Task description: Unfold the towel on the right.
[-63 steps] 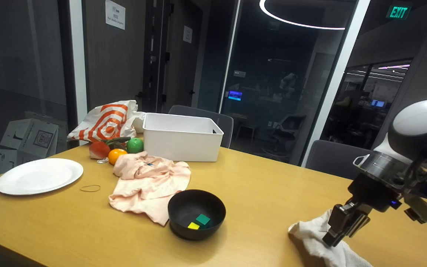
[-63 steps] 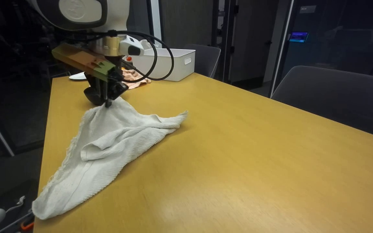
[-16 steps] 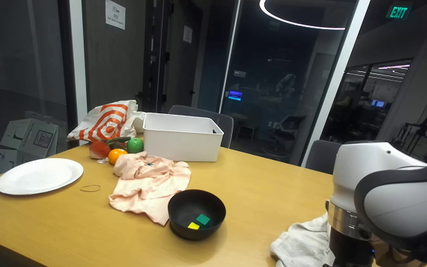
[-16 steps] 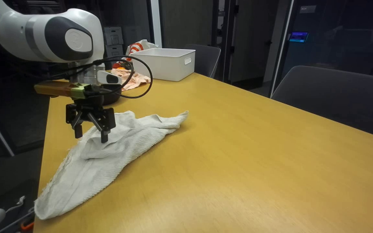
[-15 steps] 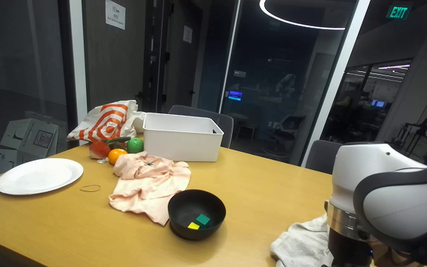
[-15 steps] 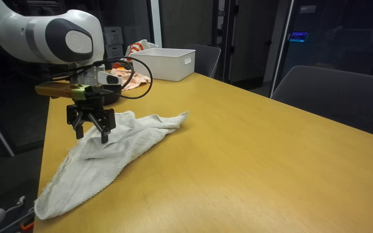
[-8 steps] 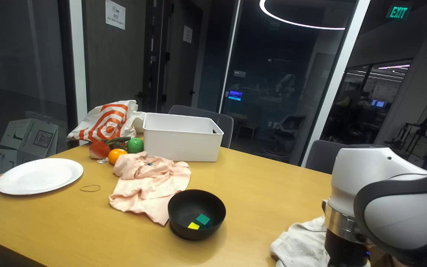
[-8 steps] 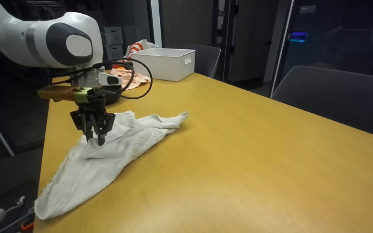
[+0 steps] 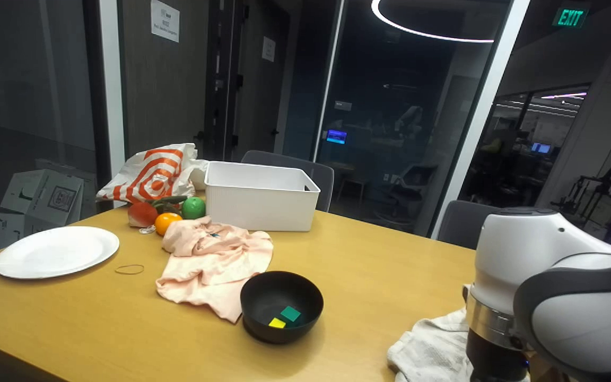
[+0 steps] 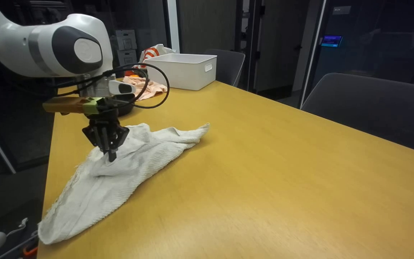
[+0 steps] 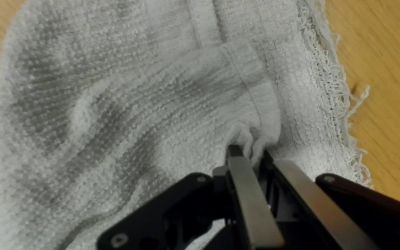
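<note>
The white towel (image 10: 149,162) lies on the table, partly folded and wrinkled, with one corner pointing away to the right and a frayed edge along the left. My gripper (image 10: 110,156) points down at the towel's folded-over flap. In the wrist view, the fingers of the gripper (image 11: 250,154) are close together with a bunched bit of the hemmed flap of the towel (image 11: 186,104) pinched between their tips. The flap still lies on the towel layer below. In an exterior view the arm hides much of the towel (image 9: 433,345), and the fingertips are out of frame.
A black bowl (image 9: 305,329) with green and yellow pieces stands near the towel. Beyond are a pink cloth (image 9: 215,265), a white bin (image 9: 260,207), toy produce (image 9: 194,208), a white plate (image 9: 56,252) and a plastic bag (image 9: 151,172). The table edge (image 10: 47,172) runs beside the towel.
My gripper has moved from the towel's far corner to the folded flap. Its fingers, spread a second ago, have closed and bunched the flap's hem. The far corner now lies lower.
</note>
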